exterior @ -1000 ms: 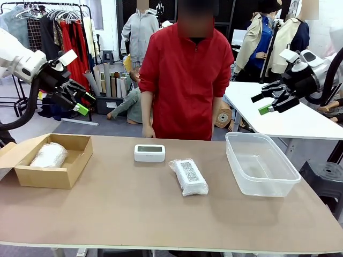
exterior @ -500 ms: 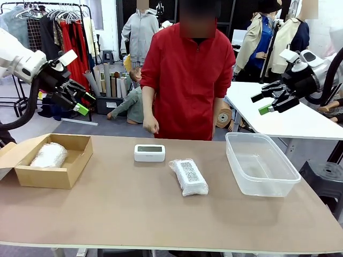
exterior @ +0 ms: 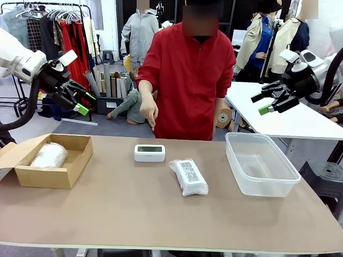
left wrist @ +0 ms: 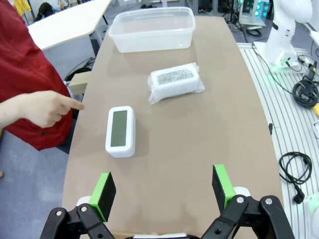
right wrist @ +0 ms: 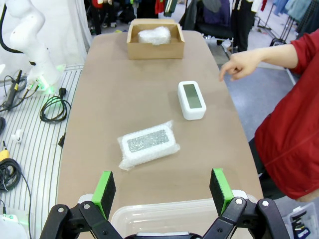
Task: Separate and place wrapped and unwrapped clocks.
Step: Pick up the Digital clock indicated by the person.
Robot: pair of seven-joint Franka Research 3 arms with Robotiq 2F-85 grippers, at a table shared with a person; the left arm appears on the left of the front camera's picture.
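Note:
A bare white clock (exterior: pixel 149 152) with a grey-green screen lies at the table's far middle, also clear in the left wrist view (left wrist: pixel 120 131) and the right wrist view (right wrist: pixel 191 99). A bubble-wrapped clock (exterior: pixel 188 176) (left wrist: pixel 175 81) (right wrist: pixel 148 143) lies just right of it. Another wrapped lump (exterior: pixel 49 155) (right wrist: pixel 155 35) rests inside the cardboard box (exterior: pixel 72 166). My left gripper (exterior: pixel 77 100) (left wrist: pixel 164 188) hangs open high above the box. My right gripper (exterior: pixel 269 99) (right wrist: pixel 162 187) hangs open above the clear tub (exterior: pixel 260 163), holding nothing. The person's hand (exterior: pixel 149 113) (left wrist: pixel 45 106) (right wrist: pixel 238 63) points down toward the bare clock.
The person in a red top (exterior: pixel 187 80) stands at the far edge behind the clocks. The clear tub (left wrist: pixel 152 30) (right wrist: pixel 174 217) holds nothing. Cables (right wrist: pixel 52 107) lie on the floor beside the table. A white table (exterior: pixel 284 115) stands at the back right.
The person's hand has risen from beside the hip and now points a finger down at the bare clock. Both arms and all the clocks have stayed still.

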